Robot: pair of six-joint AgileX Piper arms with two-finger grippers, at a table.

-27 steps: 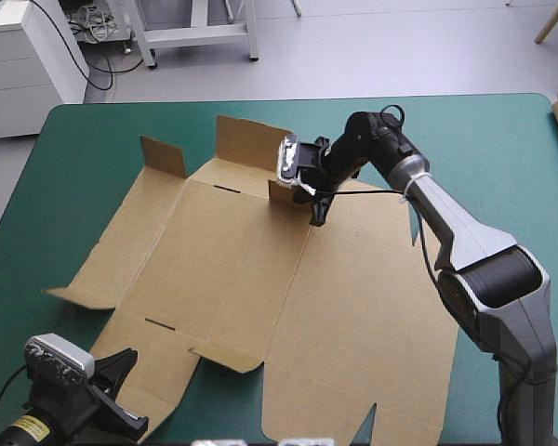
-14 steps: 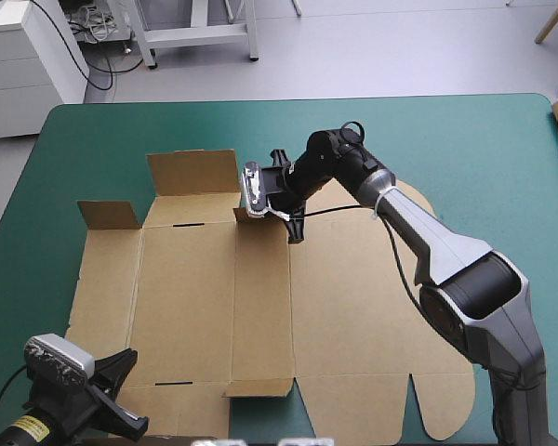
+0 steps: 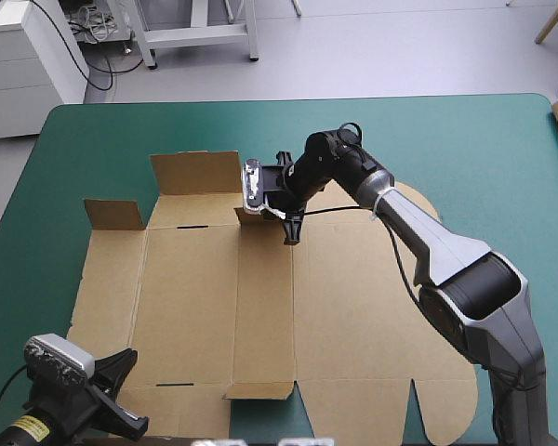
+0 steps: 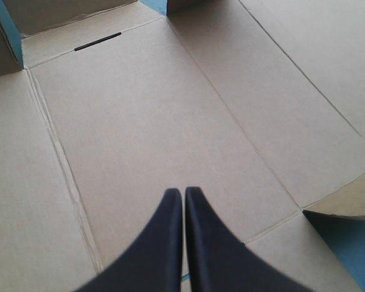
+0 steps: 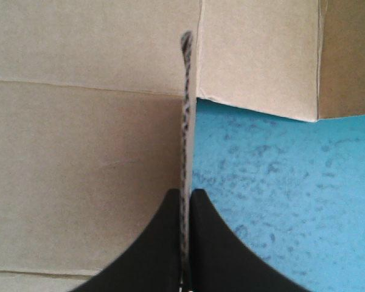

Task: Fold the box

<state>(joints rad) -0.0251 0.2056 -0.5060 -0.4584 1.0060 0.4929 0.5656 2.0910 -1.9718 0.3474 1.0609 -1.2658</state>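
The brown box [image 3: 353,307] lies as a flat cut sheet across the table's middle, its creases square to the table's edges. Two flaps [image 3: 193,172] stand raised at its far left. My right gripper [image 3: 291,232] is at the sheet's far edge, shut on a small upright flap whose thin edge [image 5: 185,109] runs straight out from between the fingers [image 5: 185,201]. My left gripper [image 3: 126,367] sits low at the near left corner, shut and holding nothing. In the left wrist view its tips [image 4: 184,193] hover over a flat panel [image 4: 170,103] with a slot [image 4: 97,41] beyond.
Bare teal-green cover [image 3: 502,158] shows beyond the sheet's far edge and to its right. The rounded lid flaps [image 3: 437,409] reach the table's near edge. Teal-green cover [image 5: 292,182] also lies beside the held flap.
The right gripper has dragged and turned the sheet leftward, from skewed to square with the table. Since just before it has hardly shifted. The left arm has stayed put.
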